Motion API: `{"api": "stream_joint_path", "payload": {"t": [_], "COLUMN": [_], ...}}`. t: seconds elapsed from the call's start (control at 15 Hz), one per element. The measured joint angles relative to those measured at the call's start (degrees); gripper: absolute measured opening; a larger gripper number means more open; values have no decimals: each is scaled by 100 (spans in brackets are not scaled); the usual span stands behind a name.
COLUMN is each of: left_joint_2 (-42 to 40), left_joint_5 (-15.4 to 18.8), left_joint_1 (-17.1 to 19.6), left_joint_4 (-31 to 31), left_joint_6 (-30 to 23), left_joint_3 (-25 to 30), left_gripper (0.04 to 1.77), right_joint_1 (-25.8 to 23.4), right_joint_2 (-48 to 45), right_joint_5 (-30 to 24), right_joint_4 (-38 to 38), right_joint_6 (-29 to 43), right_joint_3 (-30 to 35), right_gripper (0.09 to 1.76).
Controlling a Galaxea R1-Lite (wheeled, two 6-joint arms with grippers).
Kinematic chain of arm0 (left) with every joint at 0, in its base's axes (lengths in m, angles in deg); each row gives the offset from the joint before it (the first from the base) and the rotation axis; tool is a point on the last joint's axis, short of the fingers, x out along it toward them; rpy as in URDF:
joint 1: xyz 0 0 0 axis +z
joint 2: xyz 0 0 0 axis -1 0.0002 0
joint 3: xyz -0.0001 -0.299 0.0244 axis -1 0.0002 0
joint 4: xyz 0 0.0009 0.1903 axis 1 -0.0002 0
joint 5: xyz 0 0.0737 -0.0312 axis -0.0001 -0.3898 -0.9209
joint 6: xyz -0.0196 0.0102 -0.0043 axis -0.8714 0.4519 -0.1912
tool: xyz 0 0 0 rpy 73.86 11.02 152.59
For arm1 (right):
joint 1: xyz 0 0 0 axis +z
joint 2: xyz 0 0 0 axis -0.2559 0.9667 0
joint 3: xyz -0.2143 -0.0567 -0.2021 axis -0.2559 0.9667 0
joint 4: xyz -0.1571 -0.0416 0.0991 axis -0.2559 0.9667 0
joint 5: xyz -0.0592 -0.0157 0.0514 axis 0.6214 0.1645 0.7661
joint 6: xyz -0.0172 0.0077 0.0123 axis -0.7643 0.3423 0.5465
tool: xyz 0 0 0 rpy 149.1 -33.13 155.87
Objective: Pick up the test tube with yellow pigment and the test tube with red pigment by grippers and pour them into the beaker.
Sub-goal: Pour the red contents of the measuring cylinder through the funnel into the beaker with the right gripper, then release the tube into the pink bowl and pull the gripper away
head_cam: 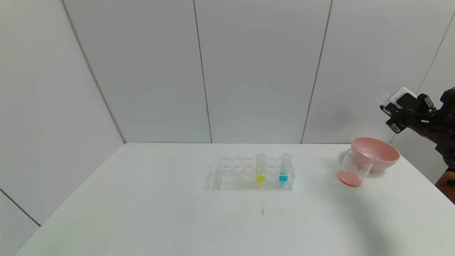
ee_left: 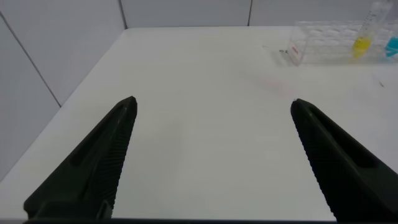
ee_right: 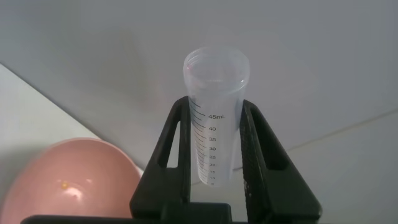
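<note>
Nearest, over the bare near-left stretch of the white table [head_cam: 149,213]: left gripper [ee_left: 213,158], out of the head view, fingers [ee_left: 93,168] spread wide with nothing between them. Farther back, mid-table: clear tube rack [head_cam: 234,174], holding the test tube with yellow pigment [head_cam: 260,168] upright, yellow pooled in its rounded bottom, and a blue-liquid tube [head_cam: 284,168] upright just to its right, an empty slot between them. Off to the right, well apart from the rack: the beaker [head_cam: 354,168], tilted-looking from the head camera, orange-red liquid pooled across its base. Just behind it and touching or nearly so: pink bowl [head_cam: 377,152], a small speck inside seen from the right wrist. Higher and farther right, above the bowl at the table's edge: right gripper [ee_right: 214,149], clenched on the test tube with red pigment [ee_right: 212,118], jaws pressed against both sides of the clear graduated barrel, open mouth pointing away from the wrist, no liquid visible in the showing part of the tube. Behind everything: pale grey wall panels [head_cam: 249,71].
</note>
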Motion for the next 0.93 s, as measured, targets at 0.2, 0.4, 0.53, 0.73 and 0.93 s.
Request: {"api": "stream_joint_path", "payload": {"t": [0.2, 0.4, 0.53, 0.73, 0.93], "left_joint_2": [0, 0, 0, 0, 0], "left_joint_5": [0, 0, 2, 0, 0], "left_joint_1": [0, 0, 0, 0, 0], "left_joint_4": [0, 0, 0, 0, 0], "left_joint_6": [0, 0, 0, 0, 0], "left_joint_3": [0, 0, 0, 0, 0], "left_gripper": [176, 176, 176, 176, 176], "right_joint_1": [66, 44, 27, 0, -22], "right_joint_2": [-26, -13, 33, 140, 276], "right_joint_5": [523, 624, 633, 635, 635], "right_joint_4": [816, 1558, 1643, 1618, 1620], "right_joint_6": [1903, 3394, 3853, 4216, 4251], "right_joint_3": [-251, -269, -278, -289, -278], "right_gripper": [54, 54, 54, 54, 54]}}
